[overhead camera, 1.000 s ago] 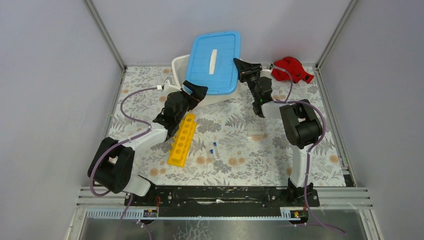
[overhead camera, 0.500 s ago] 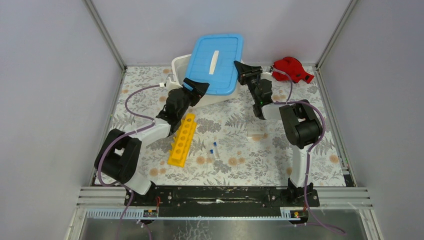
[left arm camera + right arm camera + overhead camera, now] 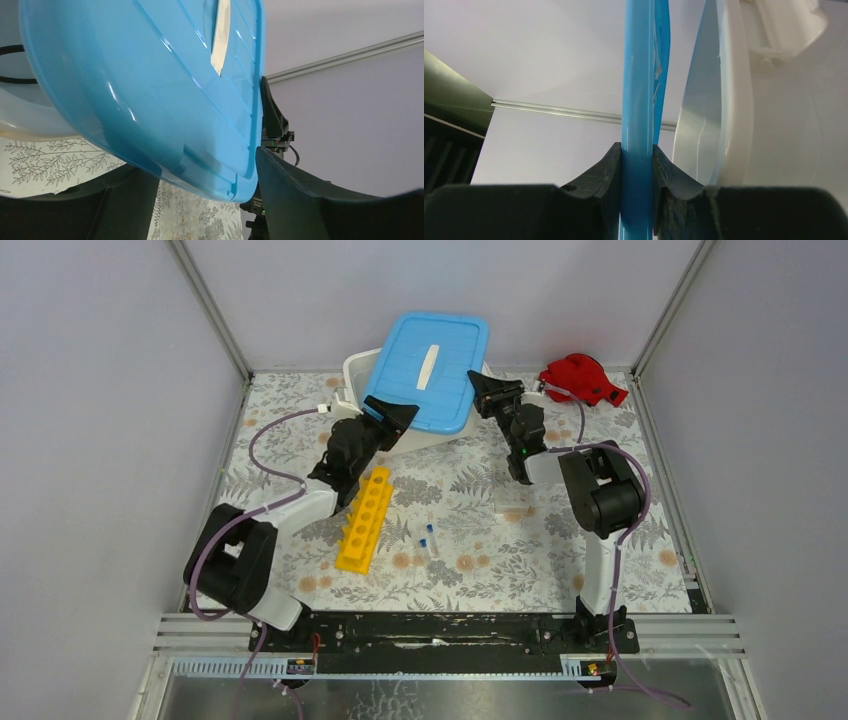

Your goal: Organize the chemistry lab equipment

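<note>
Right gripper [image 3: 485, 390]: fingers pinched on the right edge of the tilted blue lid [image 3: 430, 365]. Left gripper [image 3: 392, 420]: fingers apart around the lid's near corner; can't tell if they clamp it. White tub [image 3: 358, 375] under the lid. Yellow rack [image 3: 366, 520] on the table just behind the left gripper, beside its forearm. Two blue-capped tubes [image 3: 428, 536] lie further back, between the arms.

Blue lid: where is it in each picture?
Top external: the blue lid is at top centre, tilted over the white tub.
Left wrist: it fills the upper left, with the tub below.
Right wrist: edge-on, a blue strip pinched by the right fingers.
Shared landmark: the white tub.
</note>
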You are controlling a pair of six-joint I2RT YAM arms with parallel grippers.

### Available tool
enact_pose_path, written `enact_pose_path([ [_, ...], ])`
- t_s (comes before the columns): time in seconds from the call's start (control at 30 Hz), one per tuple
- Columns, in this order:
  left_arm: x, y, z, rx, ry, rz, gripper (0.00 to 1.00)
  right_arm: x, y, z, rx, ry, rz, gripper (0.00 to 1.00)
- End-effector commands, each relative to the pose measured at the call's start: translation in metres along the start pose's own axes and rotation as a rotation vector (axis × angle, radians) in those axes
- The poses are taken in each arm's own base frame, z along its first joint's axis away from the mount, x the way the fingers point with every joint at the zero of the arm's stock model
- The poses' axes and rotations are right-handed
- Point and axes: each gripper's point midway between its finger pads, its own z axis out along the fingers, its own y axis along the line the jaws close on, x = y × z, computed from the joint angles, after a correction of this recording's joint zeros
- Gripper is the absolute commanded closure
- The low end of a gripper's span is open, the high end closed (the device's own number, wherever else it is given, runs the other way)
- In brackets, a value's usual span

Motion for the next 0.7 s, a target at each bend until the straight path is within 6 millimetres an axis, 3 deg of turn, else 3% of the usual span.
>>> enact_pose_path([
  [0.0,-0.022,-0.055,-0.015,0.192,-0.061,-0.016,0.27,0.027,0.049,-0.014,-0.121,0.108,-0.036,1.00],
  [0.37,-0.011,-0.070,-0.024,0.241,0.022,0.039,0.29,0.041,0.061,-0.027,-0.111,0.195,-0.064,1.00],
  [0.67,-0.017,-0.082,-0.030,0.245,0.025,0.142,0.29,0.055,0.064,-0.038,-0.098,0.285,-0.075,1.00],
])
